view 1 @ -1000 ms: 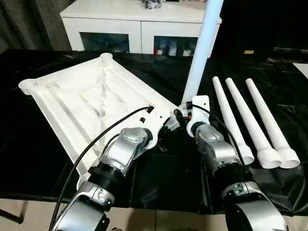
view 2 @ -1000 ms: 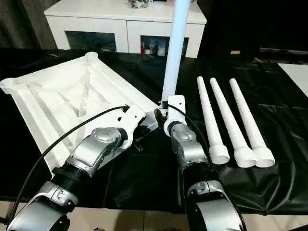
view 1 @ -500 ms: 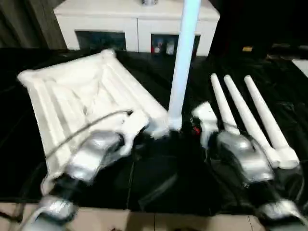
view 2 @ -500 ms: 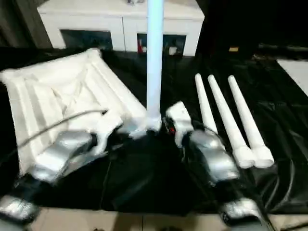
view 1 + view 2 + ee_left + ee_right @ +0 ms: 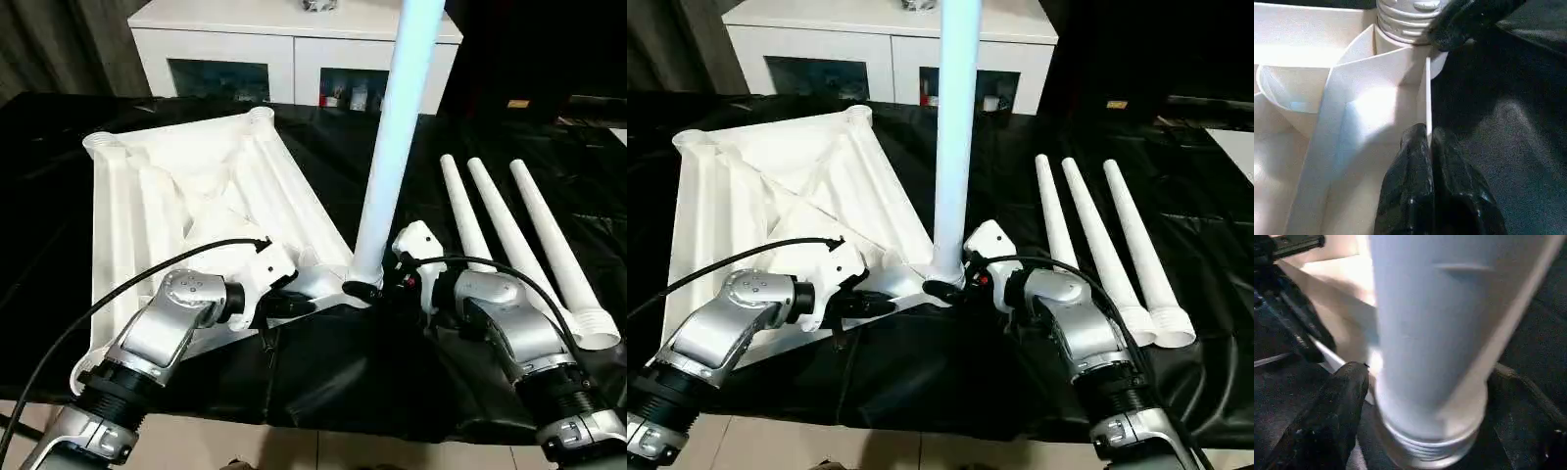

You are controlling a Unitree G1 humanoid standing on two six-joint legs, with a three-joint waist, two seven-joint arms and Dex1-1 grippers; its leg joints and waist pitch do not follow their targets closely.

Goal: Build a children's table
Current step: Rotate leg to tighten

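Nearest: left hand (image 5: 1429, 147), fingers pressed together on the thin side wall of the tabletop (image 5: 176, 196) at its near corner. Right hand (image 5: 377, 287) beside it, fingers spread either side of the base of the standing leg (image 5: 392, 147); one finger (image 5: 1327, 416) close to the tube, contact unclear. Leg stands upright in the near corner socket, threaded end down. Tabletop lies ribbed side up on the black-covered table (image 5: 323, 382). Three spare legs (image 5: 509, 235) lie side by side to the right, flared ends nearest. Farthest: white cabinet (image 5: 284, 39) with dark glass doors. No legible writing or labels anywhere.
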